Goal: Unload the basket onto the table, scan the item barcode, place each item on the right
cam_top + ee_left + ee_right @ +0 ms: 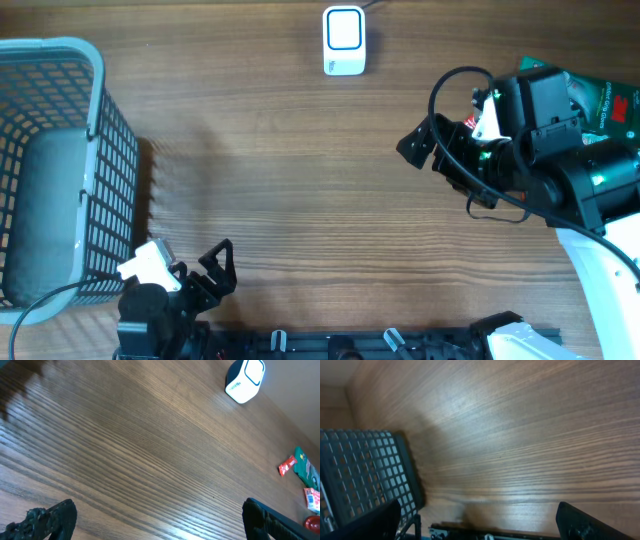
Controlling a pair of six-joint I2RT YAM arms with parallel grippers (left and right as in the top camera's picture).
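The right hand is nearest the lens, raised above the counter at about 3 o'clock. Its fingers are spread wide with nothing between them, and its wrist view shows only bare wood in the gap. The left hand sits low at 7 o'clock, also spread wide and empty. The scanner, a small white unit with a blue-ringed face, stands at 12 o'clock, well apart from both hands. The goods to be scanned lie at the 3 o'clock edge. A green packet is partly hidden under the right arm, and in the left wrist view a red sachet lies just beside it, with more small goods nearby. No barcode can be made out on any of them. A basket fills the 9 o'clock side; whether anything lies in it I cannot tell. Nothing is picked up yet, so this looks like the opening step of choosing and reaching for an item. The right hand is the closer one. Its next move would be to swing back toward 3 o'clock, come down over the green packet and close on an edge. It would then lift the packet and carry it toward 12 o'clock, turning the printed code to the scanner's face. A thin, flat packet may be hard to get off the wood.
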